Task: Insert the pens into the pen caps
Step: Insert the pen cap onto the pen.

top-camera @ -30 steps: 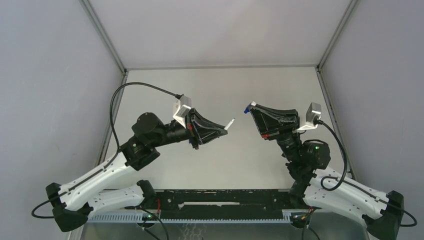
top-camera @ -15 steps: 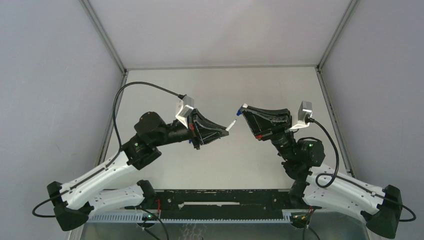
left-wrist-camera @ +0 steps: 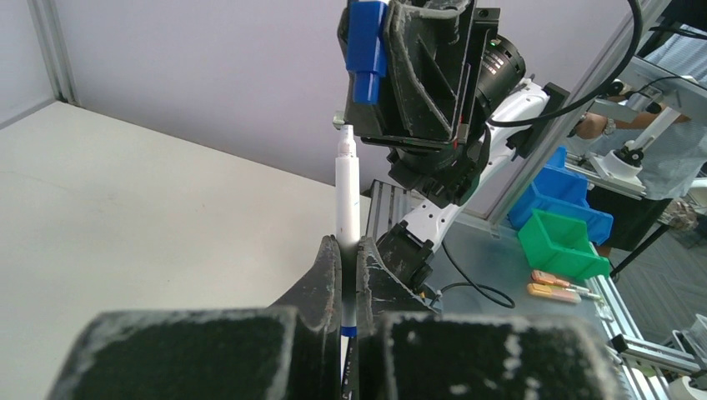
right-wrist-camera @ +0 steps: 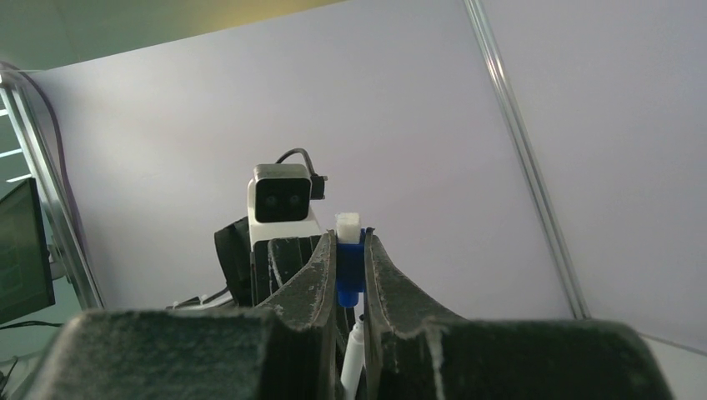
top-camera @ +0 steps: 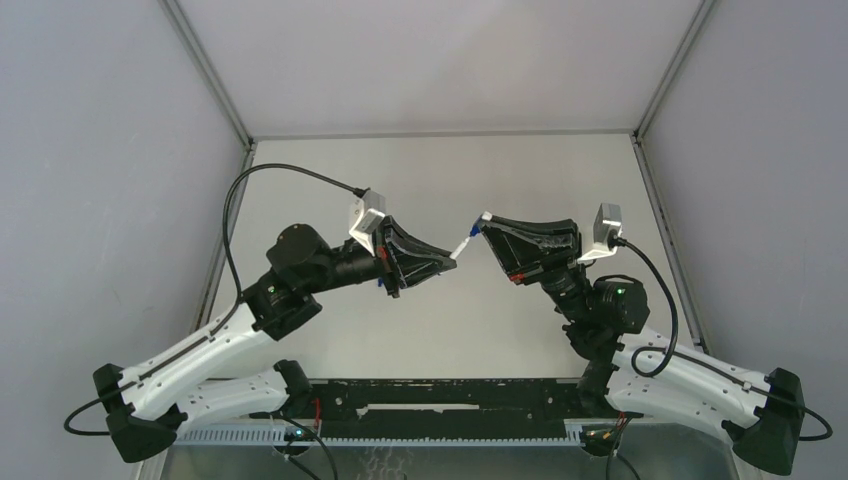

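My left gripper [top-camera: 448,259] is shut on a white pen [top-camera: 460,248] that sticks out toward the upper right. In the left wrist view the pen [left-wrist-camera: 347,196] stands up between my fingers [left-wrist-camera: 321,275], its tip just below a blue cap [left-wrist-camera: 365,48]. My right gripper [top-camera: 484,222] is shut on that blue cap [top-camera: 474,226], held in the air facing the left gripper. In the right wrist view the cap [right-wrist-camera: 349,265] sits between my fingertips [right-wrist-camera: 381,265], and the pen tip [right-wrist-camera: 353,350] shows just below it. Pen tip and cap are almost touching. No other pens or caps show on the table top.
The pale table top [top-camera: 450,170] lies under both raised arms, with grey walls around it. A black rail [top-camera: 440,395] runs along the near edge. Blue and green bins [left-wrist-camera: 563,237] stand off the table in the left wrist view.
My right gripper has moved left with the cap until it nearly meets the pen tip. My left gripper has stayed still.
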